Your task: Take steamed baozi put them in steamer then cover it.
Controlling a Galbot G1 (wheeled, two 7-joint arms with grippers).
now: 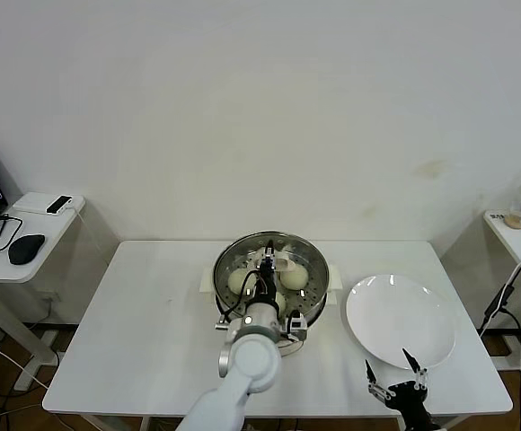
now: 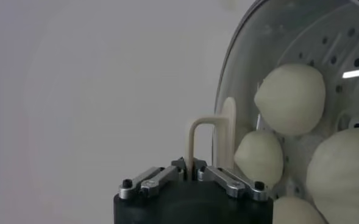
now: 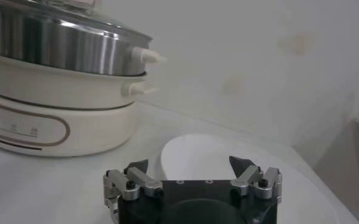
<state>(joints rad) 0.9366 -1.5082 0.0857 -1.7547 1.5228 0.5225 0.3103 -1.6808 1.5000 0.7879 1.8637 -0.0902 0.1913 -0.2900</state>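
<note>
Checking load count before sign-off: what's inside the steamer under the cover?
Through the glass cover, baozi sit on the perforated tray inside the steamer. The left wrist view shows at least four. In the head view, the left gripper hides part of the tray.

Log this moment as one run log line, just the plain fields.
stage: covering | cover: on steamer, baozi inside | left pincer: at cover handle | right pincer: open, idle beside plate
</note>
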